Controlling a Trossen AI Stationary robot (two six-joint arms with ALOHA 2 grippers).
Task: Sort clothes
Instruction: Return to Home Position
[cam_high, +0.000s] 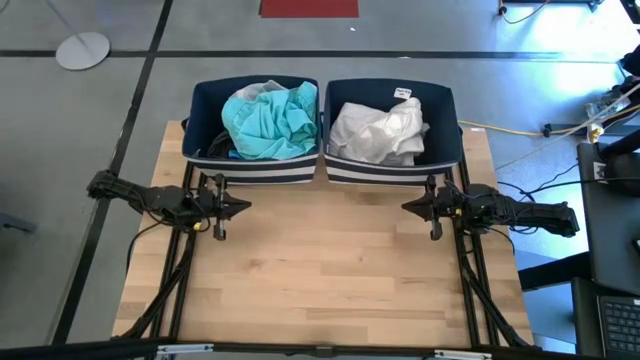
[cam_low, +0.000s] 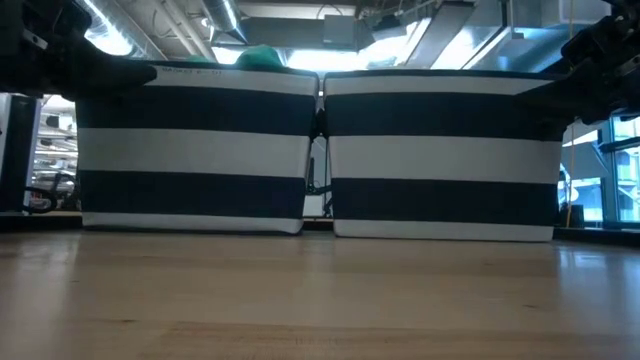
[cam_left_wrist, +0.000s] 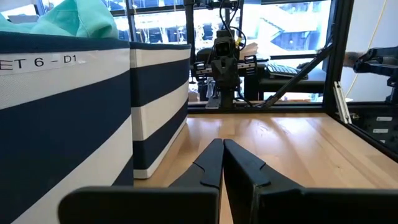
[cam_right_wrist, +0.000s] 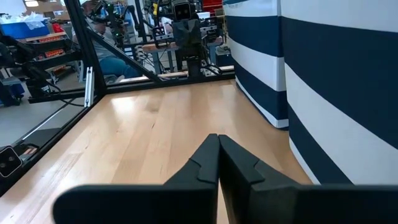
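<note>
Turquoise clothes with a pale grey-white piece lie heaped in the left navy striped bin. White clothes lie in the right bin. My left gripper is shut and empty in front of the left bin, pointing toward the table's right. My right gripper is shut and empty in front of the right bin, pointing toward the table's left. The turquoise heap also shows in the left wrist view and the low view.
The two bins stand side by side at the table's far edge. Bare wooden tabletop lies between and in front of the grippers. Arm cables run down toward the near edge on both sides.
</note>
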